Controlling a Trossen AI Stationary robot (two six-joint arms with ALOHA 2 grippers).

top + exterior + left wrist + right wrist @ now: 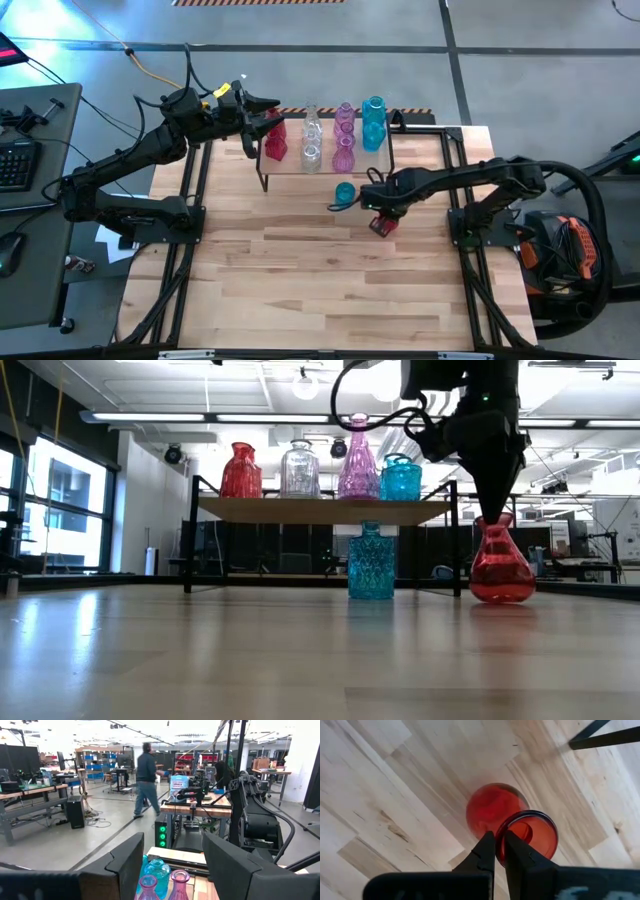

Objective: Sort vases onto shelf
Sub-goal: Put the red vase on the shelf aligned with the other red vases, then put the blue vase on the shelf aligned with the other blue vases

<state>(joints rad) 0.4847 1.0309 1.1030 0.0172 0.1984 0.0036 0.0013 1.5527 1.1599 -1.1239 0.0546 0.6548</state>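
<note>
The plank counter carries the shelf near its far edge, and red, clear, pink-purple and teal vases stand in rows on the shelf top. A teal vase stands on the counter just in front of the shelf. Beside it, the right gripper is pressed together on the rim of a red vase, which seems to rest on the counter. The left gripper hangs spread above the shelf's vases.
</note>
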